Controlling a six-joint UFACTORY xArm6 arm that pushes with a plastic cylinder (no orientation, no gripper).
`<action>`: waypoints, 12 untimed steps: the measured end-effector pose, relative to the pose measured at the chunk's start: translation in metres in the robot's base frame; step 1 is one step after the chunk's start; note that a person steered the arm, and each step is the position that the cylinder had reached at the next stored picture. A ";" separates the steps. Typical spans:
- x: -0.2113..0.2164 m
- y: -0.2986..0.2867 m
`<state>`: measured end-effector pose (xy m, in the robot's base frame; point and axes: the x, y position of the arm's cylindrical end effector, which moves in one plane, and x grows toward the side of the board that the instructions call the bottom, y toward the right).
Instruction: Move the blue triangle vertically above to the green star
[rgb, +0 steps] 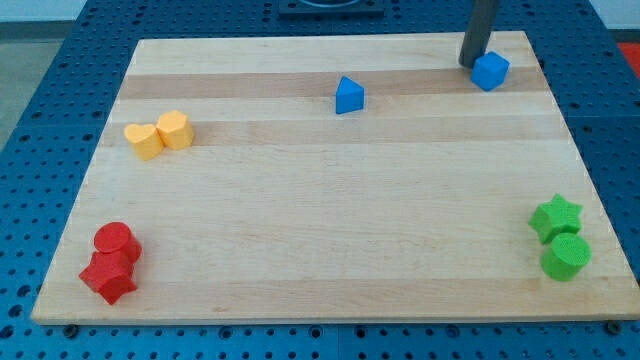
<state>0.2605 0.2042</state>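
Observation:
The blue triangle (349, 95) lies near the view's top, a little right of the board's middle. The green star (556, 217) lies at the view's lower right, touching a green cylinder (565, 257) just below it. My tip (470, 63) is at the view's top right, right beside the left side of a blue cube (490, 71). The tip is well to the right of the blue triangle and far above the green star.
A yellow heart (144, 140) and a yellow hexagon (174, 130) sit together at the view's left. A red cylinder (116, 241) and a red star (108, 276) sit at the lower left. The wooden board (320, 200) rests on a blue pegboard.

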 end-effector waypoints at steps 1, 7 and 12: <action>0.000 0.000; 0.020 -0.228; 0.117 -0.117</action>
<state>0.3773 0.0876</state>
